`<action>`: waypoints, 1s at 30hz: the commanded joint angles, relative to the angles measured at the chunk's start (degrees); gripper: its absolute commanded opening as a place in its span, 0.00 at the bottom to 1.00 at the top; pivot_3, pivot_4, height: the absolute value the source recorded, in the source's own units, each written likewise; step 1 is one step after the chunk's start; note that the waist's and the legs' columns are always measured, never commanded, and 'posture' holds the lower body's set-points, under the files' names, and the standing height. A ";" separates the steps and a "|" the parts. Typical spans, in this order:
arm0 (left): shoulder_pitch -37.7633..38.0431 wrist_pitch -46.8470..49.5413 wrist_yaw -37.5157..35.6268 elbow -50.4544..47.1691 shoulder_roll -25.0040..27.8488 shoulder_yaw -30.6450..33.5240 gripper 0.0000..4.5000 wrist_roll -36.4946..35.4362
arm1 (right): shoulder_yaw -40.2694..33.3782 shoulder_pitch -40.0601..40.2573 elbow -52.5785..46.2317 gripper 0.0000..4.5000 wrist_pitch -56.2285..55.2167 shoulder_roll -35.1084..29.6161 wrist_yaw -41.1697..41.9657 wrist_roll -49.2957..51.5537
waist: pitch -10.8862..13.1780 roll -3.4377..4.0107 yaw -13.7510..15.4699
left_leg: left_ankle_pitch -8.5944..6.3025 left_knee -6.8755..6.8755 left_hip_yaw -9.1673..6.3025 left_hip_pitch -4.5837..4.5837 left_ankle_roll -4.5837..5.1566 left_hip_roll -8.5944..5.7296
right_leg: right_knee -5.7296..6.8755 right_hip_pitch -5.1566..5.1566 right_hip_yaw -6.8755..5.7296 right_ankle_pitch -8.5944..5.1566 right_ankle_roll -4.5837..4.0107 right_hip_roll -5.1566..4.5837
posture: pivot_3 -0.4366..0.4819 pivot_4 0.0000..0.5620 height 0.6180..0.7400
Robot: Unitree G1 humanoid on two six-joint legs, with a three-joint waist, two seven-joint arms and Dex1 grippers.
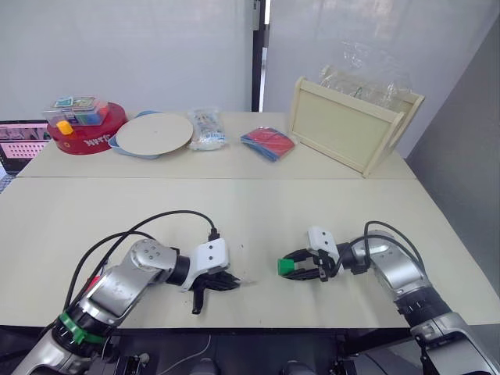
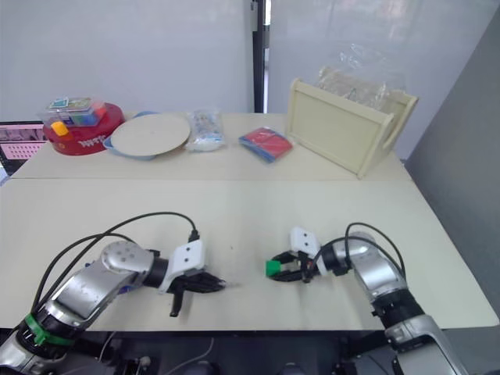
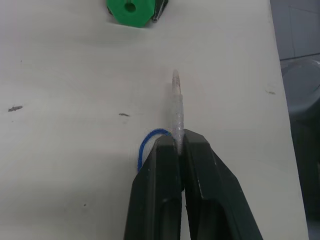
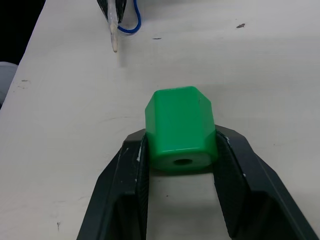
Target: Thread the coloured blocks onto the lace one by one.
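A green block (image 1: 287, 266) with a hole through it is held between the black fingers of my right gripper (image 1: 302, 266), just above the table near its front edge. The hole faces my left gripper in the left wrist view, where the green block (image 3: 129, 10) sits ahead of the lace. My left gripper (image 1: 231, 283) is shut on the lace (image 3: 176, 107); the stiff pale tip sticks out past the fingertips toward the block. A small loop of blue cord (image 3: 145, 145) shows beside the fingers. In the right wrist view the lace tip (image 4: 114, 35) lies a short way from the block (image 4: 181, 131).
Along the back of the table stand a red round tub (image 1: 86, 134) with toys on top, a pale round plate (image 1: 153, 133), a clear plastic bag (image 1: 206, 127), a red and blue packet (image 1: 268, 142) and a wooden tray (image 1: 351, 129). Both grippers are close to the table's front edge.
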 commanded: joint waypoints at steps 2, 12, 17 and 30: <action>-4.14 6.10 1.38 -3.56 -1.64 -2.73 0.00 0.19 | 0.38 3.49 -7.15 0.28 3.91 0.66 -1.96 0.41 | 0.00 0.00 -0.12 | 0.00 -0.01 0.00 0.00 0.00 0.00 | 0.01 0.00 0.00 0.00 0.00 0.01 | 0.48 0.27 1.00; -7.87 6.33 2.20 -0.85 -3.65 -5.27 0.00 1.40 | 1.00 5.97 -11.84 0.28 5.73 0.60 -3.69 -0.60 | 0.00 0.00 -0.29 | 0.00 0.00 0.00 0.04 0.00 0.01 | 0.02 0.00 0.01 0.00 0.00 0.03 | 0.48 0.27 1.00; -8.50 5.89 1.99 0.02 -4.28 -5.65 0.00 1.70 | 1.17 6.22 -12.75 0.28 6.29 0.65 -3.92 -0.64 | 0.00 0.00 -0.26 | 0.00 0.01 0.00 0.03 0.00 0.01 | 0.02 0.00 0.01 0.00 0.00 0.03 | 0.48 0.27 1.00; -9.64 5.38 2.33 1.50 -8.39 -6.45 0.00 0.93 | 2.45 5.34 -14.47 0.28 8.73 1.48 -6.77 -1.90 | 0.00 0.00 -0.27 | 0.00 0.00 0.00 0.03 0.00 0.01 | 0.02 0.00 0.01 0.00 0.00 0.03 | 0.48 0.27 1.00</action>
